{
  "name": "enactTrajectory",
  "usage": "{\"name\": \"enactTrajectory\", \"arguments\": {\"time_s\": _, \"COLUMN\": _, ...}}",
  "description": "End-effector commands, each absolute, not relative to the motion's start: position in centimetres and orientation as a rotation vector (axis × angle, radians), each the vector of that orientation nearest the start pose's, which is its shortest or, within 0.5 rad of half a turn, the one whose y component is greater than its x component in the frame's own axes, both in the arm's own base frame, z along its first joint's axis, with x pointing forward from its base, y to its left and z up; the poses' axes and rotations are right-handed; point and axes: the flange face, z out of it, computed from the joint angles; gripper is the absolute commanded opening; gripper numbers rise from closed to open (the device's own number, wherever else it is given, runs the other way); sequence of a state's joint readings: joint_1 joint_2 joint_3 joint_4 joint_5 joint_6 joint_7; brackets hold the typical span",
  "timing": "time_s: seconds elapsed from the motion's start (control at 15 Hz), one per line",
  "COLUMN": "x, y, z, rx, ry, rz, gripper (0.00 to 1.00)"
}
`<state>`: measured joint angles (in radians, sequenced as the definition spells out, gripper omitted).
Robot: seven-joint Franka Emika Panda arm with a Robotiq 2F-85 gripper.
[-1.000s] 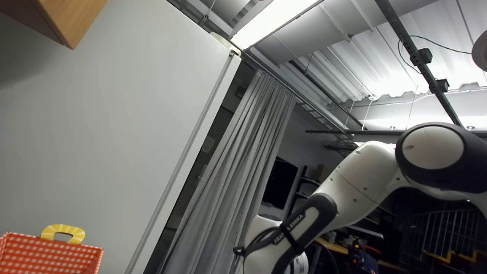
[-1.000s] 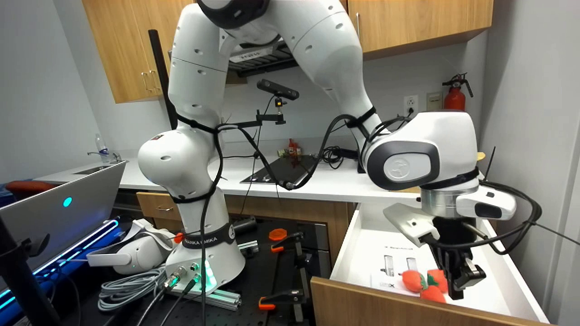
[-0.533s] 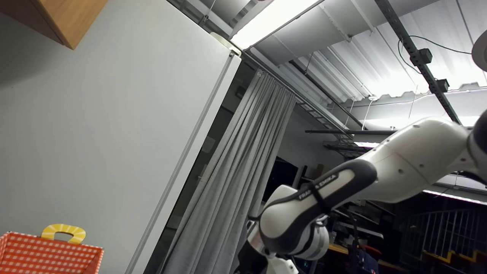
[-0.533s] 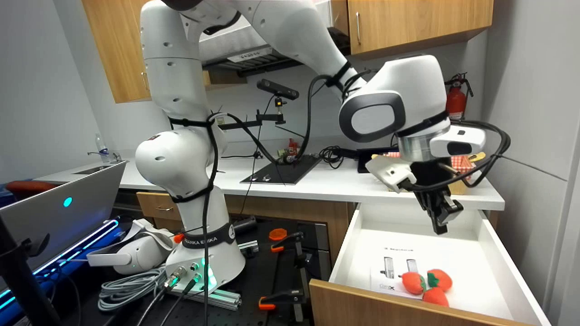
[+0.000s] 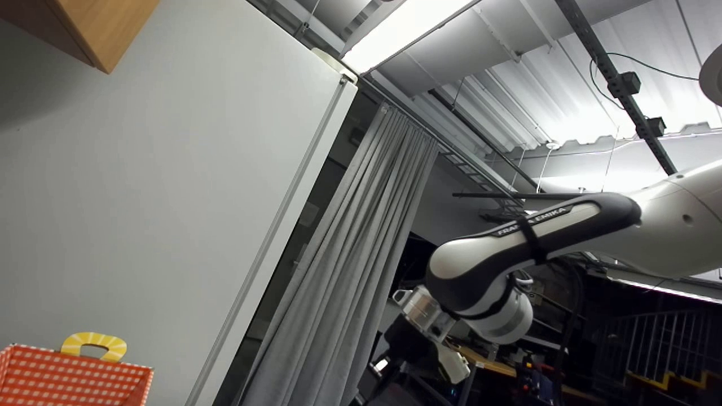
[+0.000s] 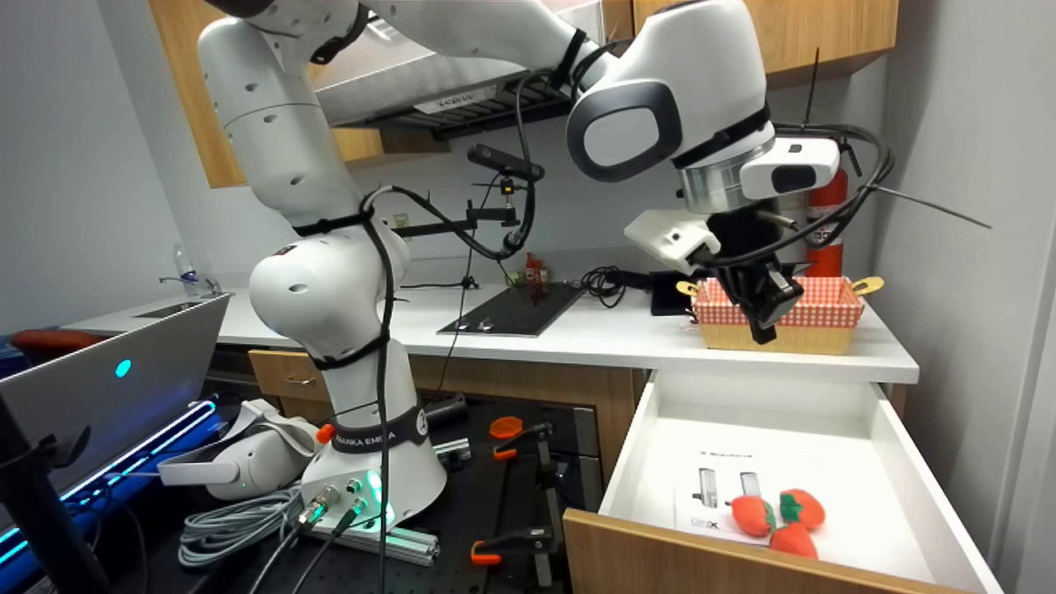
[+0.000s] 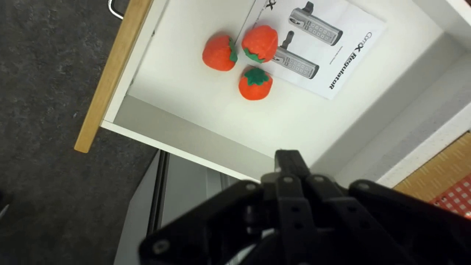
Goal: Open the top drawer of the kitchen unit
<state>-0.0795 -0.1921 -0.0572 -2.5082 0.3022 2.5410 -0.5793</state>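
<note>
The drawer (image 6: pixel 742 557) of the kitchen unit stands pulled out, with a wooden front and white inside. In the wrist view, its floor (image 7: pixel 206 95) and the silver handle (image 7: pixel 114 10) on its front show. Three soft red toys with green tops, such as this one (image 6: pixel 794 540), lie in it beside a printed paper (image 7: pixel 338 55). My gripper (image 6: pixel 766 334) is above the rear of the drawer, apart from it. In the wrist view, my gripper (image 7: pixel 290 158) has its fingertips together with nothing seen between them. In an exterior view, the fingertips are lost in the dark at the bottom edge.
A red-checked basket (image 6: pixel 829 305) stands on the white counter (image 6: pixel 594 342) behind the gripper; it also shows in an exterior view (image 5: pixel 73 375). A fire extinguisher (image 6: pixel 825 256) is behind it. A wall (image 6: pixel 965 272) bounds the right; an upper cabinet (image 6: pixel 833 37) hangs above.
The arm and gripper have risen from low inside the drawer, near the toys, up and back toward the counter. The drawer and toys have not moved.
</note>
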Motion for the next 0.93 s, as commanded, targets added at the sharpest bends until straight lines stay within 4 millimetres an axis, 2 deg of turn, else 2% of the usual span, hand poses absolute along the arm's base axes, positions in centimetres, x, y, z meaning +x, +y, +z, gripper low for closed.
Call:
{"name": "enactTrajectory", "arguments": {"time_s": 0.0, "x": 44.1, "y": -6.8, "z": 39.2, "rx": -2.93, "ry": -0.367, "rz": -0.446, "gripper": 0.0}}
{"name": "enactTrajectory", "arguments": {"time_s": 0.4, "x": 43.0, "y": -7.4, "z": 39.9, "rx": -2.913, "ry": -0.377, "rz": -0.446, "gripper": 0.0}}
{"name": "enactTrajectory", "arguments": {"time_s": 0.47, "x": 42.9, "y": -7.5, "z": 39.9, "rx": -2.914, "ry": -0.379, "rz": -0.439, "gripper": 0.26}}
{"name": "enactTrajectory", "arguments": {"time_s": 0.53, "x": 42.8, "y": -7.5, "z": 39.9, "rx": -2.913, "ry": -0.378, "rz": -0.441, "gripper": 0.27}}
{"name": "enactTrajectory", "arguments": {"time_s": 0.87, "x": 42.4, "y": -7.5, "z": 39.4, "rx": -2.908, "ry": -0.383, "rz": -0.421, "gripper": 0.63}}
